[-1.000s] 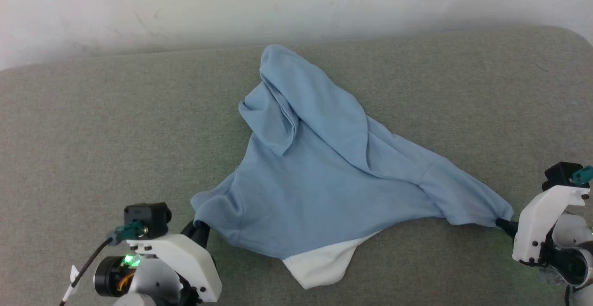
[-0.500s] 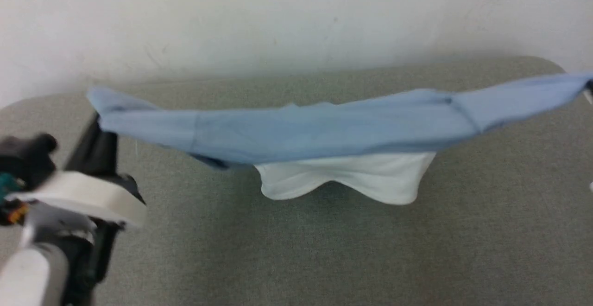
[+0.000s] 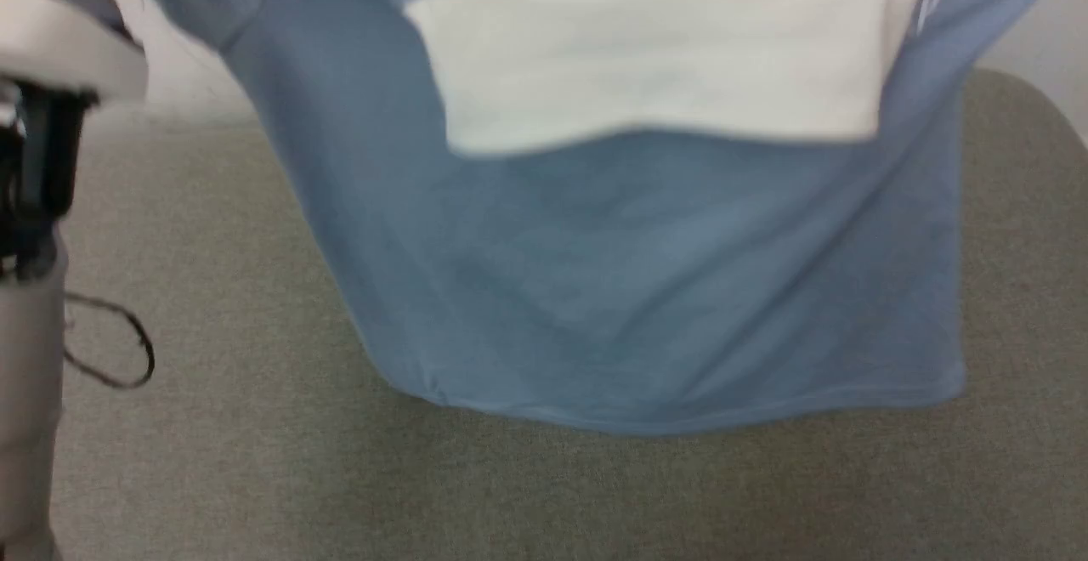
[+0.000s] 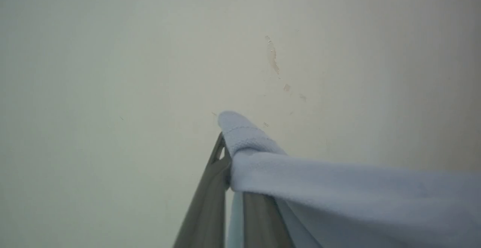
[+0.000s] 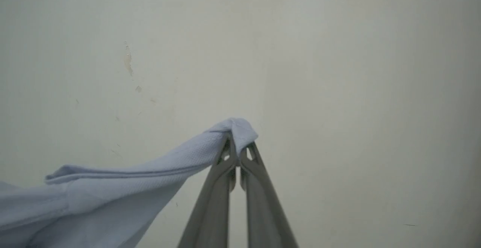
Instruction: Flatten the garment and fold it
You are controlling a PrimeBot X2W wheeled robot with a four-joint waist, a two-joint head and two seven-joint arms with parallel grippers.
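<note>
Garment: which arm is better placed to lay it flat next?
Probably neither leads. The left claw and right claw each pinch one end, and the garment hangs spread between them over the grey surface. Lower both together.

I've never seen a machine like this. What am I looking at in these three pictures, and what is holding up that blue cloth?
This is a wheeled robot with two arms. One picture comes from a camera on its head, looking down at a grey padded surface. The other two come from wrist cameras, each looking along that arm's two dark fingers toward a pale wall. The cloth is a light blue shirt with a white collar. The left jaws are shut on one end and the right jaws on the other, so it hangs spread between them over the surface.
</note>
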